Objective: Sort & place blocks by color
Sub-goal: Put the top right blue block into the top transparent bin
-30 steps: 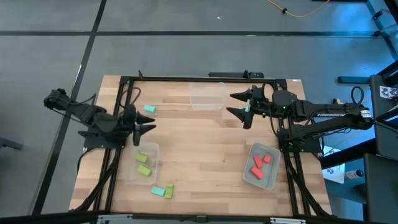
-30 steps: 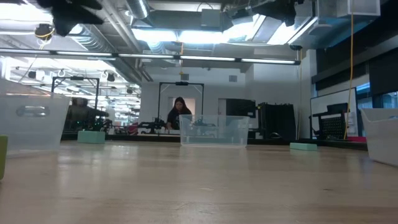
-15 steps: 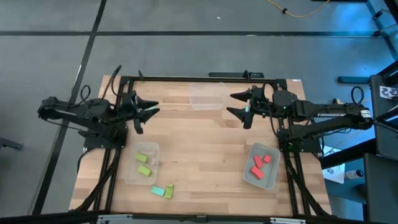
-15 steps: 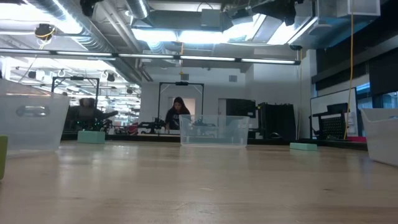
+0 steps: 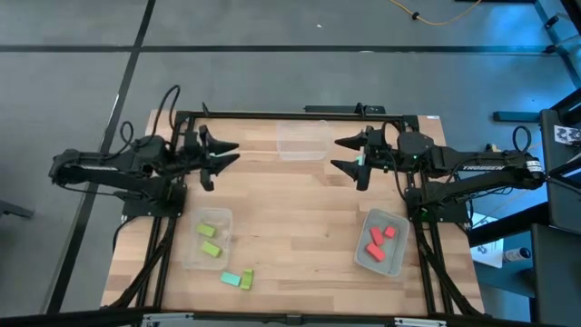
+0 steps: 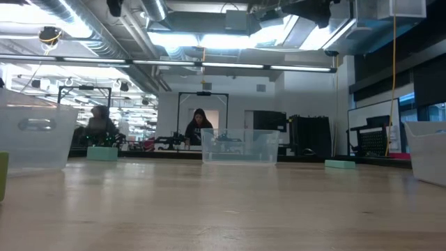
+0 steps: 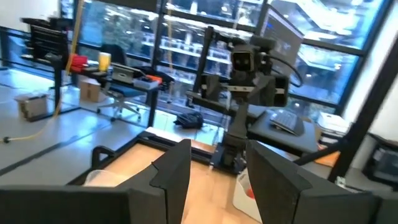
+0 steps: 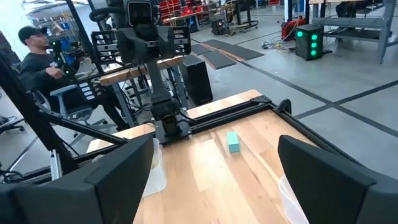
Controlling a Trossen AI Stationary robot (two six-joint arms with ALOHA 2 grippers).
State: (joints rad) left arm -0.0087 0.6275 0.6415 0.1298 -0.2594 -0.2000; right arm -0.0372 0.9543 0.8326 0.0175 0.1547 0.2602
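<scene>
Seen from above: left gripper raised over the far-left part of the table, fingers apart with nothing between them, tips aimed toward the middle. Right gripper hanging over the far-right part, fingers spread wide and empty, aimed back at the left one. Between the 2 grippers, close to the far edge, 1 clear empty bin.

Blocks: 1 teal block lying on the bare wood near the far-left corner, clear in the right wrist view but covered by the left gripper from above. 2 lime blocks inside the clear bin near the left edge. Just beyond that bin toward the near edge, 1 teal block touching 1 lime block on the open wood. Red blocks, about 3, inside the grey bin near the right edge.

Open room: wide bare wood across the middle of the table, from the empty bin down to the near edge, between the 2 filled bins. Black frame rail running along the far edge and down both sides, close behind both arms.

Low view: table surface bare in the foreground, clear bin at the far edge, a teal block well off to 1 side, a person seated in the room behind.
</scene>
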